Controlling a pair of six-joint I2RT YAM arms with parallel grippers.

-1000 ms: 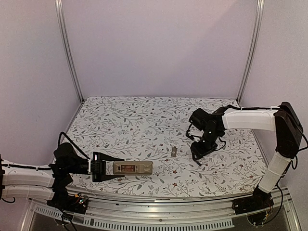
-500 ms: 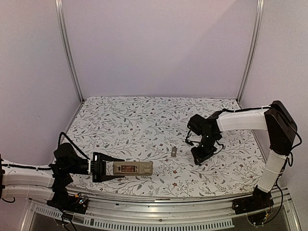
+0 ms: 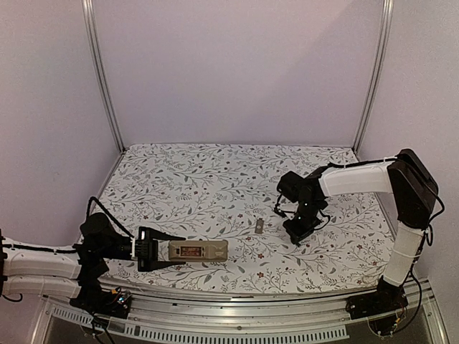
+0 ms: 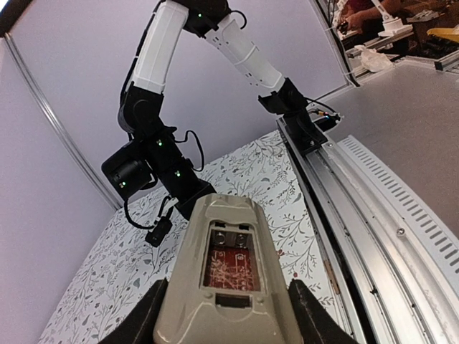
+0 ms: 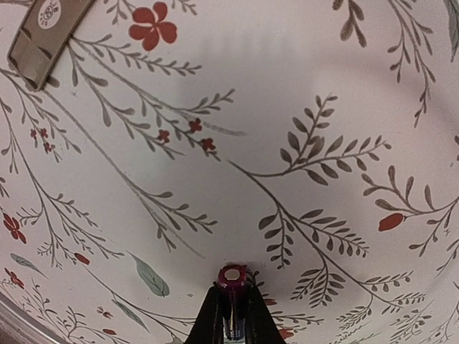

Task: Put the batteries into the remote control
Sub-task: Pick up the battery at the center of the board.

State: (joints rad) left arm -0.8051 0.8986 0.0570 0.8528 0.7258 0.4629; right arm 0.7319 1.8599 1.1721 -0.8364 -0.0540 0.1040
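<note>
The remote control (image 3: 199, 250) is held level above the cloth near the front edge, greyish back up, and my left gripper (image 3: 154, 249) is shut on its left end. In the left wrist view the remote control (image 4: 229, 279) shows its open battery recess (image 4: 228, 261) with a red board inside and no cells, and my left gripper (image 4: 226, 319) clamps its sides. My right gripper (image 3: 296, 233) points down at the cloth, right of centre. In the right wrist view my right gripper (image 5: 232, 295) is shut on one dark purple battery (image 5: 232, 276), whose metal end faces the camera, just above or on the cloth.
A small grey flat piece (image 3: 259, 227) lies on the floral cloth between the remote and the right gripper; the same grey piece (image 5: 43, 36) shows at the top left of the right wrist view. Metal rail (image 3: 237, 330) runs along the near edge. Walls enclose the back and sides.
My right gripper has drawn slightly left and down toward the cloth, and its fingers have closed on the battery. The left gripper and remote have not moved.
</note>
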